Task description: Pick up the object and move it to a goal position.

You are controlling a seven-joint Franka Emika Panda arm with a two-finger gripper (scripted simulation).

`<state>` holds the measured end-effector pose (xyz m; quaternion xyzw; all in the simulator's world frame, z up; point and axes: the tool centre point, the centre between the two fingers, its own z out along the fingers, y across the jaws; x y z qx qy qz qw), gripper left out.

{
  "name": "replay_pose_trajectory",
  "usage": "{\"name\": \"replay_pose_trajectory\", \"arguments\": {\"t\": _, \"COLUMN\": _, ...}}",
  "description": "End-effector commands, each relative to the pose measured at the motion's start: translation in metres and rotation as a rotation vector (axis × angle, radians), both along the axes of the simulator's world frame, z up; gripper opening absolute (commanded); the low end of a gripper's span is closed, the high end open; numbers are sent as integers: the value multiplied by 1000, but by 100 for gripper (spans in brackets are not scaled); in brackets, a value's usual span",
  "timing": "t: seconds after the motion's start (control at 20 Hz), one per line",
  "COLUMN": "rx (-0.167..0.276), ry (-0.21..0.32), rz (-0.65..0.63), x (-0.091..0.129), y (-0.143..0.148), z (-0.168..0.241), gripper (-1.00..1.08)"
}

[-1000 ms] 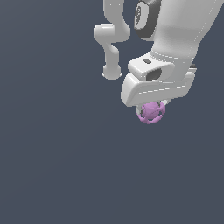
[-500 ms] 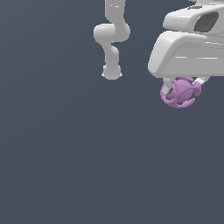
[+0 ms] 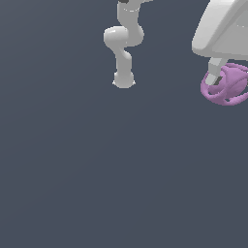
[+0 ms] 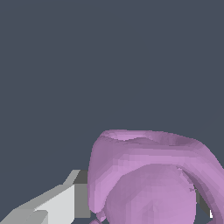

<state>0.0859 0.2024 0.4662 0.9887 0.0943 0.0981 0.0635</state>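
Object [image 3: 226, 85] hangs at the right edge of the exterior frame, pinched in your tool [image 3: 219, 82]. You look to be mid-carry; no goal marker shows, so next keep the pinch firm while travelling.

The object [image 3: 227, 85] looks like smooth, matt light-purple plastic, faintly faceted in the wrist view; the gripper [image 3: 215, 77] has a satin white shell, perhaps plastic; the ground [image 3: 97, 169] is flat, matt grey-blue.
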Motion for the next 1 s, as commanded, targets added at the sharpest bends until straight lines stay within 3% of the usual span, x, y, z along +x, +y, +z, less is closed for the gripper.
{"name": "replay_pose_trajectory", "arguments": {"t": 0.0, "rx": -2, "ry": -5, "rz": -11, "x": 1, "y": 6, "z": 9, "gripper": -100}}
{"name": "replay_pose_trajectory", "arguments": {"t": 0.95, "rx": -7, "ry": -19, "rz": -41, "x": 6, "y": 25, "z": 38, "gripper": -100}}
